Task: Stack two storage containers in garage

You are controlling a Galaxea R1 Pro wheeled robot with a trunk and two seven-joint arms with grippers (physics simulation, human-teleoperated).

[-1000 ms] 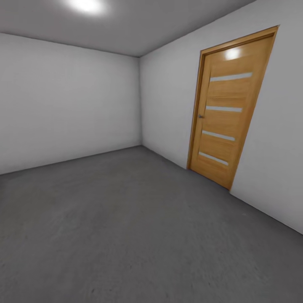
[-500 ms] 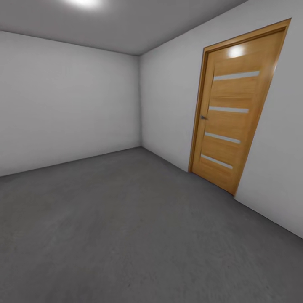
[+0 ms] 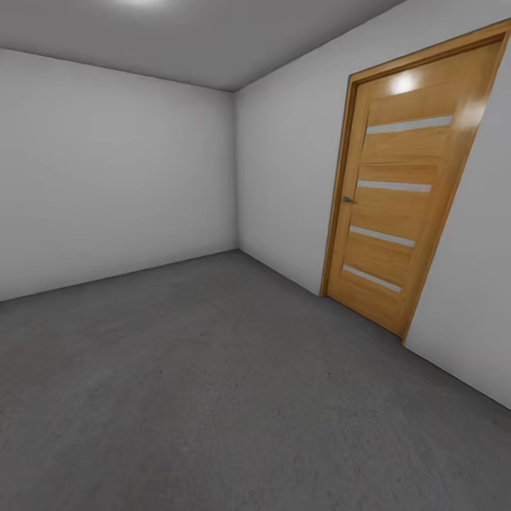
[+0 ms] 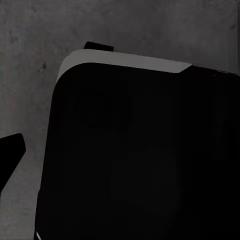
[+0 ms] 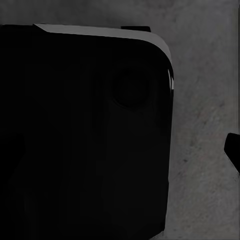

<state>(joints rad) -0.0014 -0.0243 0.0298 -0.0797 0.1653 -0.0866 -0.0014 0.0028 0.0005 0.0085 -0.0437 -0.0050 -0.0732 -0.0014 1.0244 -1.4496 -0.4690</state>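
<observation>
Two pale grey walls point(image 3: 121, 170) meet at a corner in the head view, so this is the garage: bare room, dark grey floor point(image 3: 213, 397), grey ceiling point(image 3: 213, 42) with a soft light glare at its top edge.

Floor is rough, speckled concrete, matte, a bit lighter toward the far wall. It runs flat up to both walls.

Door point(image 3: 404, 206) sits in the right-hand wall: light wood, wood frame, four thin pale horizontal strips across the leaf, small dark handle point(image 3: 348, 200) on its left edge. It's closed, bottom edge down at floor level. A light reflection shows near its top.

Left wrist view: a big black rounded-corner body point(image 4: 140, 160) with a grey top edge covers most of the frame, with the same speckled concrete behind it. A dark pointed tip point(image 4: 11, 150) pokes in at the frame edge, and I can't tell what part it is. Left gripper state: can't tell.

Right wrist view: same story, black rounded body point(image 5: 80, 135) with a grey edge strip and a round recess, over concrete. A small dark tip point(image 5: 233, 150) at the frame edge. Right gripper state: can't tell either.
</observation>
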